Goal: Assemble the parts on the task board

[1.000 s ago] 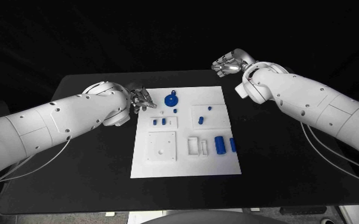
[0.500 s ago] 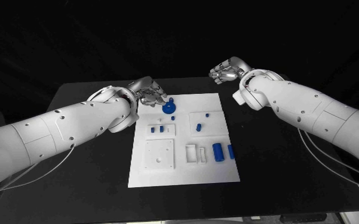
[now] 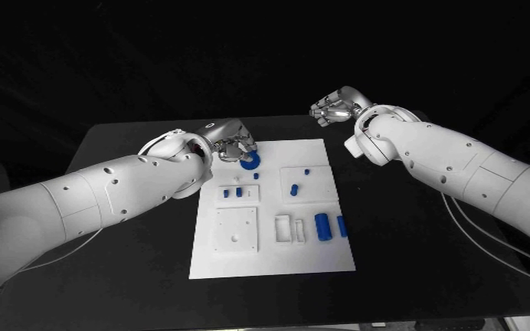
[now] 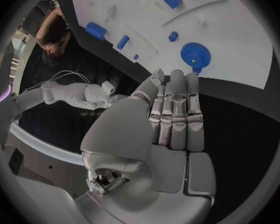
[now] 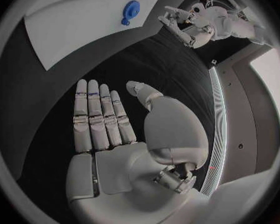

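The white task board (image 3: 276, 250) lies in the middle of the black table. A blue gear (image 3: 253, 162) sits near its far left corner, also seen as the gear (image 4: 195, 55) and the gear (image 5: 130, 11). My left hand (image 3: 233, 147) hovers at that corner, fingers straight and close together, their tips just beside the gear, holding nothing. Its palm (image 4: 171, 119) is empty. My right hand (image 3: 335, 106) is raised beyond the board's far right corner, flat and empty (image 5: 102, 129). Small blue pegs (image 3: 232, 191) stand in an oblong block.
A thick blue cylinder (image 3: 322, 226) and a slim blue piece (image 3: 341, 224) lie at the board's right edge, next to white blocks (image 3: 285, 227). A blue piece (image 3: 295, 188) sits on a raised square. Black table surface (image 3: 420, 231) surrounds the board.
My left hand has swung from the board's left edge forward and inward to the blue gear. The right hand has barely moved. The camera shifted early on.
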